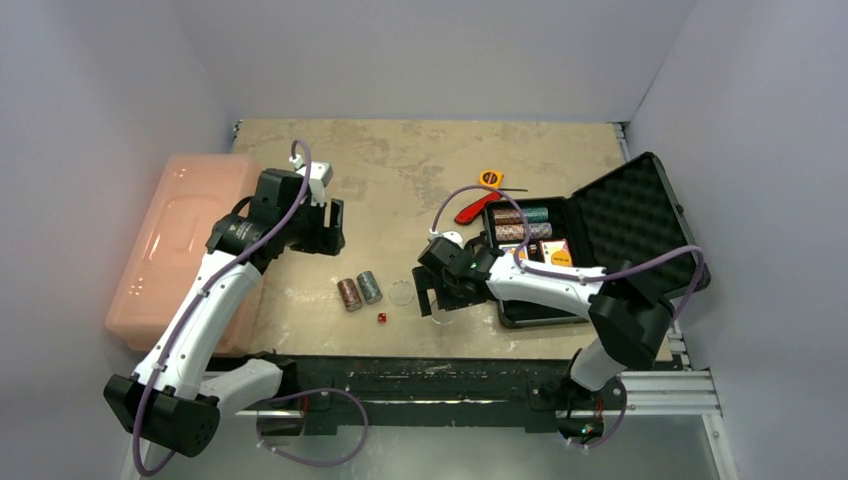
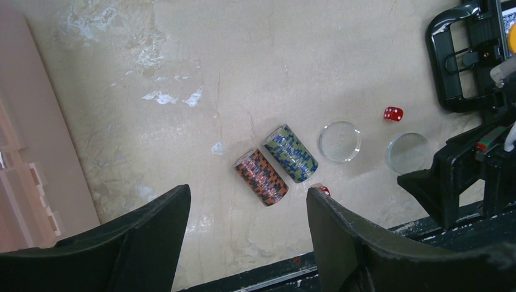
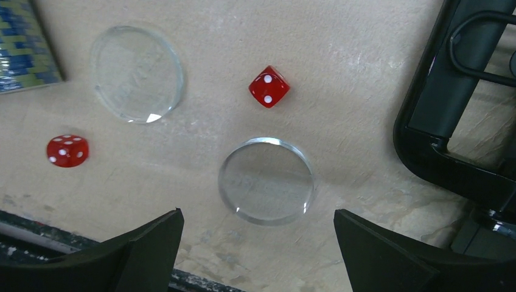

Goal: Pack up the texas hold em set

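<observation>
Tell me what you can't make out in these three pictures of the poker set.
- Left wrist view: one red die sits mostly behind the left tool's finger.
- Right wrist view: the blue chip roll is cut off by the left edge.
- Right wrist view: any marking on the clear disc is too faint to read.
- Top view: the case has its front compartments covered by the right arm.

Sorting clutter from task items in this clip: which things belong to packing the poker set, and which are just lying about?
Belongs: black case, orange chip roll, blue chip roll, clear discs, red dice, packed chip rolls, card decks.
Lying about: pink bin, yellow tape measure, red-handled tool.
</observation>
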`<state>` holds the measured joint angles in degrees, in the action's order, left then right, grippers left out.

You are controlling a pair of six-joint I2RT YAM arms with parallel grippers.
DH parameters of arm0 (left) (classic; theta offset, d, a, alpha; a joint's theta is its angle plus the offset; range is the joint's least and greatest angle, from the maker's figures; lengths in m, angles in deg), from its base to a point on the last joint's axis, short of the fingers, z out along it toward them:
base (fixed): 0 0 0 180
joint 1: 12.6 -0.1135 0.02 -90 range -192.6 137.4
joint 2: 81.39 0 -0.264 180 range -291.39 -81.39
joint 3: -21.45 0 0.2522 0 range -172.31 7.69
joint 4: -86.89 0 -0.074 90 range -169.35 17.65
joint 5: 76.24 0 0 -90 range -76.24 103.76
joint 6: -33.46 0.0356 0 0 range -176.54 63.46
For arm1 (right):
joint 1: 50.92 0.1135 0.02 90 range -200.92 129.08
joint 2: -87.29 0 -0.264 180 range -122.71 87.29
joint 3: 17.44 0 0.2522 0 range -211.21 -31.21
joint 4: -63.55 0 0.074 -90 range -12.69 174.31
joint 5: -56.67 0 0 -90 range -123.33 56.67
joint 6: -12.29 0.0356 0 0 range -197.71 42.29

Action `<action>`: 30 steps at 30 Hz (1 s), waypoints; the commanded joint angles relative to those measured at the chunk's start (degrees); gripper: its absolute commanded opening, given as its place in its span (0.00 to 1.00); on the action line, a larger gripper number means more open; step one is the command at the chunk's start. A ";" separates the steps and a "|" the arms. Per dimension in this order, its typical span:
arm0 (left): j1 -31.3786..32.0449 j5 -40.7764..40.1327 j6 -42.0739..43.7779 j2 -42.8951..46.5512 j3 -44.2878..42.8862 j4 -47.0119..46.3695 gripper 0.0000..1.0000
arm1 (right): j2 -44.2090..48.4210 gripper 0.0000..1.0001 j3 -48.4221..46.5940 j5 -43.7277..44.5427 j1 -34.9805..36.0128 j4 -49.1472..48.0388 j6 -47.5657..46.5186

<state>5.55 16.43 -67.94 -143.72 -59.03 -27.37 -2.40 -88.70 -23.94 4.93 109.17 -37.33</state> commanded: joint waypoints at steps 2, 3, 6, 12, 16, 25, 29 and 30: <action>0.39 -1.18 0.48 2.00 0.53 -1.17 0.69 | -3.11 0.99 -1.83 3.86 0.31 0.90 1.21; 0.39 -1.18 0.46 2.03 0.57 -1.23 0.69 | -3.60 0.99 -2.05 3.95 0.31 0.96 1.13; 0.39 -1.06 0.50 1.88 0.60 -1.19 0.69 | -4.62 0.97 -2.12 3.64 0.31 0.66 1.06; 0.39 -0.22 0.50 1.51 0.49 -1.16 0.69 | -6.20 0.94 -2.50 3.05 0.39 -0.12 0.94; 0.39 -0.22 0.50 1.42 0.54 -1.13 0.69 | -7.66 0.92 -3.53 3.87 0.56 -0.09 0.46; 0.39 -0.14 0.50 1.33 0.52 -1.12 0.69 | -9.53 0.71 -5.17 3.40 1.00 0.41 -0.41; 0.39 -0.04 0.59 1.33 0.38 -1.07 0.68 | -9.78 0.70 -5.34 4.46 1.35 1.45 -0.47; 0.39 -0.08 0.57 1.37 0.32 -1.04 0.68 | -9.92 0.71 -5.43 4.67 1.49 1.72 -0.48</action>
<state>5.57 16.02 -67.92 -142.86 -58.92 -27.39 -11.82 -92.00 -21.73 5.72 109.65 -37.66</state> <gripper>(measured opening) 0.687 0.700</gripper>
